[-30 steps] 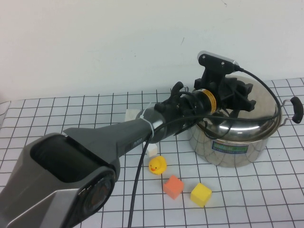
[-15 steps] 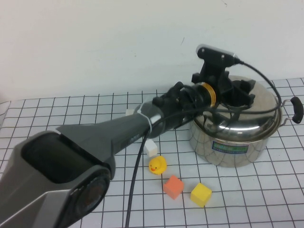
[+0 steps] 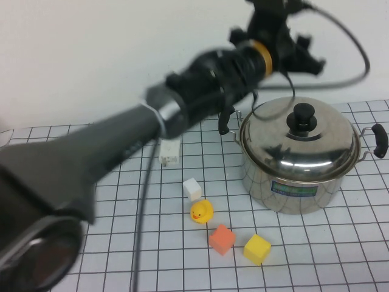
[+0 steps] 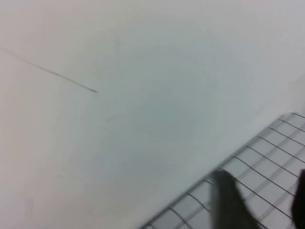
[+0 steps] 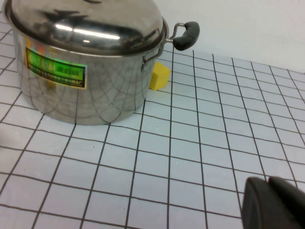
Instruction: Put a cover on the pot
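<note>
The shiny steel pot (image 3: 296, 180) with black side handles stands at the right of the gridded table. The domed lid (image 3: 302, 143) with its black knob (image 3: 302, 114) sits on it. My left gripper (image 3: 302, 56) is open and empty, raised well above the knob. In the left wrist view its dark fingers (image 4: 229, 202) stand apart over the table's far edge and the wall. The right wrist view shows the pot (image 5: 81, 88), its lid (image 5: 86, 24) and one handle (image 5: 187, 36). My right gripper (image 5: 274, 202) is shut and empty, low over the table, apart from the pot.
A white cube (image 3: 192, 188), a yellow duck (image 3: 201, 212), an orange cube (image 3: 222, 238) and a yellow cube (image 3: 257, 249) lie in front of the pot on the left. A white block (image 3: 170, 152) lies further back. The yellow cube (image 5: 159, 76) shows beside the pot.
My left gripper has let go of the lid's knob and risen high above the pot. The lid now rests on the pot by itself.
</note>
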`<state>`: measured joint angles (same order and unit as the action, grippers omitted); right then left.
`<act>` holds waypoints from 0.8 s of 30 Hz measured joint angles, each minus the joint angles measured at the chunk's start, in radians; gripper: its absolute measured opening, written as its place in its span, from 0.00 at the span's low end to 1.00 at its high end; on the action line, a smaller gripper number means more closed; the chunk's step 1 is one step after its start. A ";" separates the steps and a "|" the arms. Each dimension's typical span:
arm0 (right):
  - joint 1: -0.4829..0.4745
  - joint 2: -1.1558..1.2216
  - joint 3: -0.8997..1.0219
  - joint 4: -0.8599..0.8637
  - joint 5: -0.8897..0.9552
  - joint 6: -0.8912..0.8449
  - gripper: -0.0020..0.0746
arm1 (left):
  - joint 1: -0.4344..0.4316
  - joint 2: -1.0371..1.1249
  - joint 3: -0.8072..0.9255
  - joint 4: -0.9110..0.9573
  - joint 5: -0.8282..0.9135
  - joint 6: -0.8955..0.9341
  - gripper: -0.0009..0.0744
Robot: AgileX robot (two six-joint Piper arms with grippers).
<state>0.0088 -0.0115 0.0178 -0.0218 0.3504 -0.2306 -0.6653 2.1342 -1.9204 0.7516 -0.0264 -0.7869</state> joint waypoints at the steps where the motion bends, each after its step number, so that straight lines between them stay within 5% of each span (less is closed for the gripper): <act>1: 0.000 0.000 0.000 0.000 0.000 0.000 0.04 | 0.000 -0.022 0.000 0.002 0.026 0.000 0.33; 3: 0.000 0.000 0.000 0.000 0.000 0.000 0.04 | 0.000 -0.077 0.000 0.009 0.115 0.002 0.16; 6: 0.000 0.000 0.000 0.000 0.000 0.000 0.04 | 0.000 -0.154 0.000 0.009 0.229 0.002 0.05; 13: 0.000 0.000 0.000 0.000 0.000 0.000 0.04 | 0.000 -0.336 0.069 0.005 0.350 -0.004 0.01; 24: 0.000 0.000 0.000 0.000 0.000 0.000 0.04 | 0.000 -0.730 0.557 0.005 0.281 -0.076 0.01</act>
<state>0.0088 -0.0115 0.0178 -0.0218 0.3504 -0.2306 -0.6653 1.4040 -1.3632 0.7566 0.2548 -0.8627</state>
